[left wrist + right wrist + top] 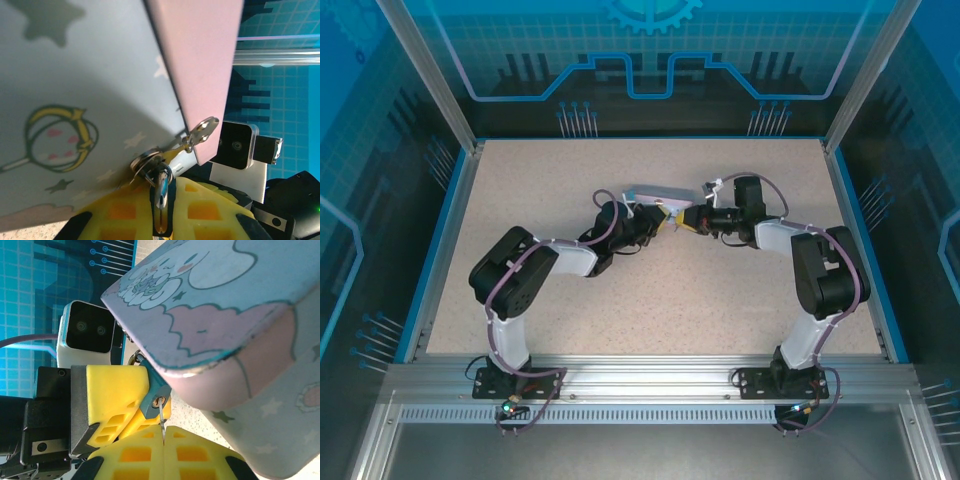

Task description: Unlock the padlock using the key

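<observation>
**Key at the keyhole, padlock not yet open**

In the overhead view my two arms meet just past the middle of the speckled table, toward 1 o'clock. They close in on a pale blue tin printed with cartoon clouds and stars.

My left gripper is clenched on the padlock, a small bluish body hanging at the tin's metal clasp. In the right wrist view the padlock sits just under centre, at 6 o'clock, with its keyhole facing down.

My right gripper, at the bottom edge, is pinched tight on the key. The thin blade stands upright from my fingertips and its tip meets the keyhole. How deep it sits I cannot tell.

By my judgement, picking up both pieces and lining them up is done. What remains is seating the key fully, turning it, and letting the lock spring open; it looks closed on the clasp.
</observation>
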Tool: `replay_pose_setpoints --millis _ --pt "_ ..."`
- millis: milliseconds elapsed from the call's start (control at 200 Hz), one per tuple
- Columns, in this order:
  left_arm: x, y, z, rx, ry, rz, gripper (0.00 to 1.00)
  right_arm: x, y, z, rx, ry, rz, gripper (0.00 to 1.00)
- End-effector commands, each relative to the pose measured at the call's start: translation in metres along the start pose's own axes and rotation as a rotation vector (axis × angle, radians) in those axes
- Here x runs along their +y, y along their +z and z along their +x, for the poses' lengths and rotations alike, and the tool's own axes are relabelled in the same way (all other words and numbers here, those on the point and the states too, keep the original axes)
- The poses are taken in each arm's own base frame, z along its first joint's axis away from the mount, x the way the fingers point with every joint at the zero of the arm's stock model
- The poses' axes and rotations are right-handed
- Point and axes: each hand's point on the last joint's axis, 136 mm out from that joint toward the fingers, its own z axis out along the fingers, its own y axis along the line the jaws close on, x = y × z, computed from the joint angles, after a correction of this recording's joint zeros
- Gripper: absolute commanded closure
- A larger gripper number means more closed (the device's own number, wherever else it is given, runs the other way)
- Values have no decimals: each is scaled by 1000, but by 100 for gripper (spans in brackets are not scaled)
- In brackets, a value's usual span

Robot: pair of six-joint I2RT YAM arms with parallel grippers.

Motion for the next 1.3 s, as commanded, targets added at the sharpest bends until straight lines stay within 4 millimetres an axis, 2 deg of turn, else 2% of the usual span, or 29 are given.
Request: replay_pose_setpoints --millis 0,180,305,450,780,825,850,1086,1296 --pt "25 -2 112 437 -37 -65 100 58 8 -30 -56 -230 -127 100" --pt "24 0 112 442 -40 -57 100 70 1 -35 -71 -250 -174 100" --pt "18 -1 112 441 -31 -36 100 66 -3 -38 -79 -216 -192 100" --pt "12 -3 112 437 -23 -16 100 53 -1 -35 -72 -140 -177 100" --pt "4 0 98 356 -22 -4 100 19 2 -4 -39 -89 -92 100" --pt "2 0 96 341 -24 -5 100 20 2 -3 -45 -96 -89 100" --pt "2 1 94 333 -25 -8 100 11 1 5 -39 -75 -75 100" --pt "-11 2 82 274 -21 4 100 -4 0 17 -52 -50 -44 100" --pt "-5 -1 64 205 -2 -35 100 -16 -23 24 -71 -50 26 100"
